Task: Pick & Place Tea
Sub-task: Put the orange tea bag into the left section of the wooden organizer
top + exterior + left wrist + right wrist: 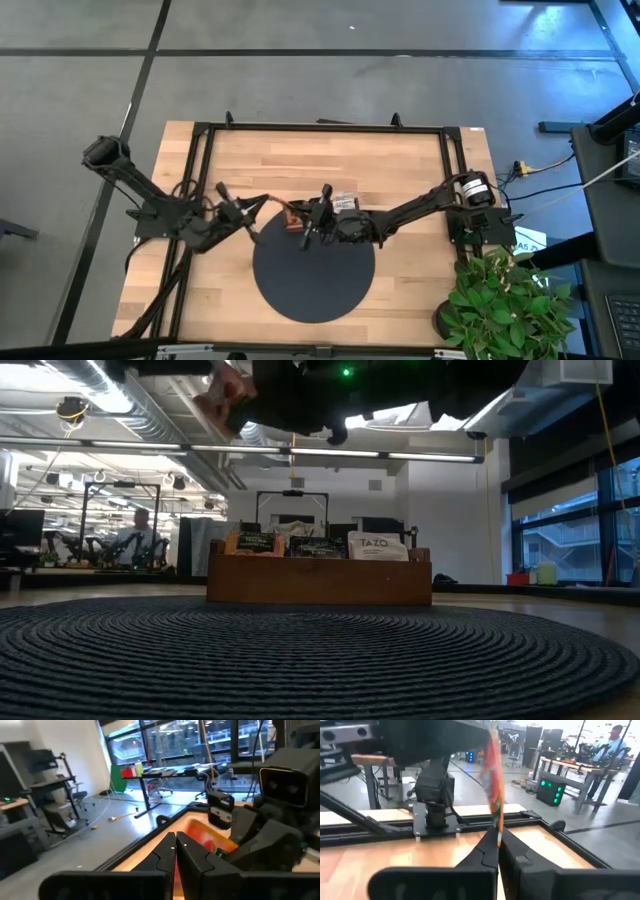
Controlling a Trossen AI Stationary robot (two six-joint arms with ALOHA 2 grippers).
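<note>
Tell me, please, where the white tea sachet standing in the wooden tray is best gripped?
Probably by its top edge, from straight above. The white sachet stands upright in the tray, its upper part poking above the wall, with dark sachets close beside it, so only that edge seems free.

Cut off at top edge: both arms, low view. Blurred: orange-red tea sachet (493,780) above right end effector (498,840).

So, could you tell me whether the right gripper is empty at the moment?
No, the right gripper is shut on an orange-red sachet standing upright between its fingers.
</note>
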